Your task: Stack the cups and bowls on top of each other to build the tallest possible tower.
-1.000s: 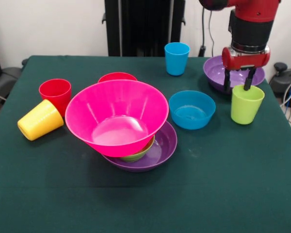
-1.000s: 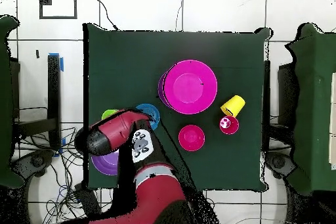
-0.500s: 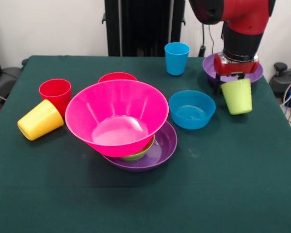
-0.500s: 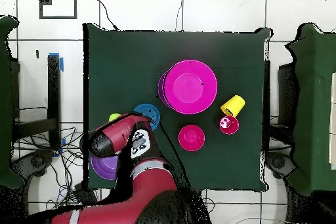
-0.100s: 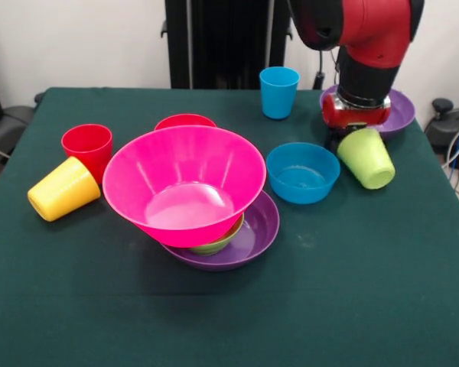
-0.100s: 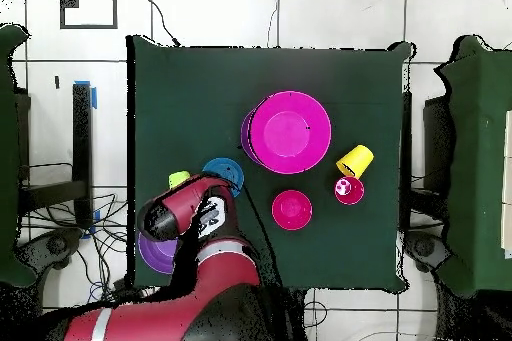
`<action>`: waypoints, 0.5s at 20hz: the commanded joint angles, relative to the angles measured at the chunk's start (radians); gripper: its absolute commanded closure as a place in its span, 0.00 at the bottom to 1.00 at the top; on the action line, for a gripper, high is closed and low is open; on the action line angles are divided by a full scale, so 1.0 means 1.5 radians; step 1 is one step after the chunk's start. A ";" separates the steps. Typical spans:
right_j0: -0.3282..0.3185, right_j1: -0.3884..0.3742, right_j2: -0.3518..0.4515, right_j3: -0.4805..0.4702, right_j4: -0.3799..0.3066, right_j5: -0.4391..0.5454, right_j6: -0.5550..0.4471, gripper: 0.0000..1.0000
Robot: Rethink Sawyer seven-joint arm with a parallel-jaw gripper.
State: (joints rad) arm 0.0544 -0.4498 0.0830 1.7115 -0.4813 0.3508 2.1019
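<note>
My gripper is shut on the rim of the lime green cup, which sits tilted just right of the blue bowl; the overhead view shows only an edge of this cup beside my arm. The tower is the pink bowl resting on a green bowl inside a purple bowl. A red bowl sits behind it. At the left, the red cup stands upright and the yellow cup lies on its side. A blue cup stands at the back.
A second purple bowl sits at the back right corner, partly behind my arm. The table's right edge runs close to the held cup. Green tabletop stretches across the front.
The lime green cup stood on the table with my fingers at its rim; now it is tipped over and moved left toward the blue bowl.
</note>
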 commanded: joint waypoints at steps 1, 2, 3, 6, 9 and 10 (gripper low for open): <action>0.050 0.016 -0.050 -0.057 -0.060 -0.177 0.085 1.00; 0.061 0.018 -0.067 -0.057 -0.058 -0.204 0.094 1.00; 0.064 0.018 -0.070 -0.056 -0.053 -0.213 0.094 1.00; 0.074 0.019 -0.091 -0.047 -0.034 -0.253 0.093 1.00; 0.075 0.018 -0.101 -0.032 -0.015 -0.290 0.086 1.00; 0.066 0.011 -0.094 -0.023 -0.013 -0.287 0.079 1.00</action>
State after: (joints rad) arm 0.1570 -0.4381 -0.0521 1.7066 -0.5005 0.0128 2.1019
